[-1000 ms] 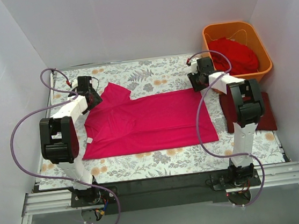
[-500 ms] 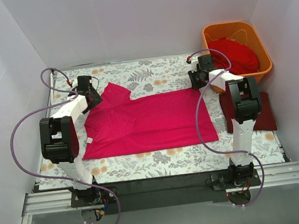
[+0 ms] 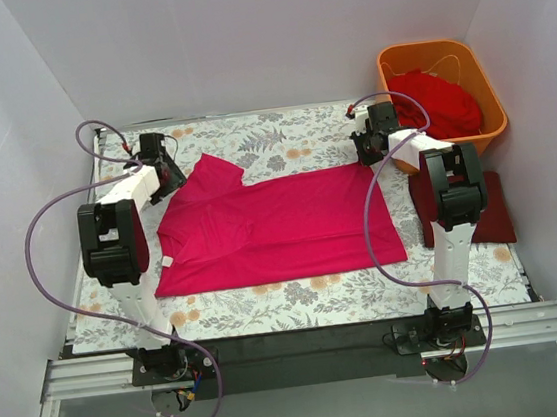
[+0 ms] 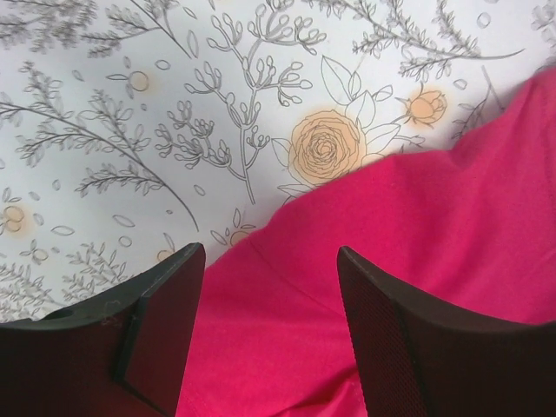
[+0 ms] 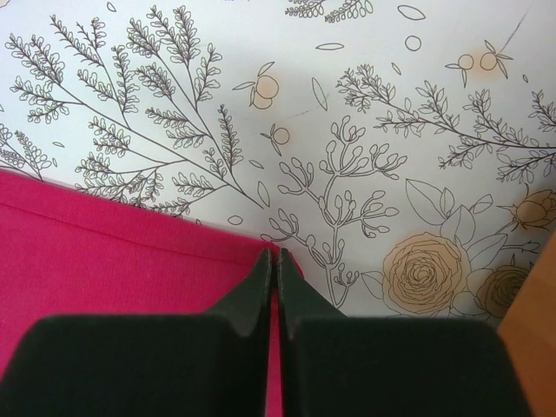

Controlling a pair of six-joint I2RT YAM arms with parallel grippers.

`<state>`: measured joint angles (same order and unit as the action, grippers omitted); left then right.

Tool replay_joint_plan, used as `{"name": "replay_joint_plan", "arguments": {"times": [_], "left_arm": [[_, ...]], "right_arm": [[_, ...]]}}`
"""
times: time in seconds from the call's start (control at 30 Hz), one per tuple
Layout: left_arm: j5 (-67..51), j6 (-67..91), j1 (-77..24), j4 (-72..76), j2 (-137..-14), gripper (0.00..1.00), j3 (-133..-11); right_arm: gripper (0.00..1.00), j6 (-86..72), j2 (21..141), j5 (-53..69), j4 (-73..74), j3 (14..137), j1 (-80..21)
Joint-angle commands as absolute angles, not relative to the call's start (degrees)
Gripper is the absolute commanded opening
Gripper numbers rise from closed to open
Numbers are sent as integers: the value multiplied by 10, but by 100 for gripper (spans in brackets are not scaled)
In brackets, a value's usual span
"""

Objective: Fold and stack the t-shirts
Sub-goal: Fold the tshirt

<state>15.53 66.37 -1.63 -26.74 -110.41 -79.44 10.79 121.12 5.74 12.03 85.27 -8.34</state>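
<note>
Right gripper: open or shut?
Shut. The right gripper's fingers meet with no gap, at the pink t-shirt's hem corner; whether fabric is pinched, cannot tell.

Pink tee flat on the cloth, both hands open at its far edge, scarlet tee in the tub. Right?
Not quite: only the left hand is open. The right hand is shut at the corner of the pink tee, as the right wrist view shows. The rest holds.
</note>
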Motion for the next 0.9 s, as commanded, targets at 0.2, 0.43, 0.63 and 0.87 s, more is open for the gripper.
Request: {"name": "replay_joint_plan", "arguments": {"times": [0.2,0.43,0.63,0.87], "left_arm": [[139,634,-13,-305,-1155,51,-846],[132,628,-3,-311,-1174,46,-853],[115,621,-3,-316,-1186,32,-844],[120,601,-3,-316,-1203,1,-852]], "right_arm": [[1,113,1198,50,149,834,-89],[1,111,1196,48,149,832,-90],[1,106,1194,45,149,834,-89],[1,103,1193,42,149,837,-90]]}}
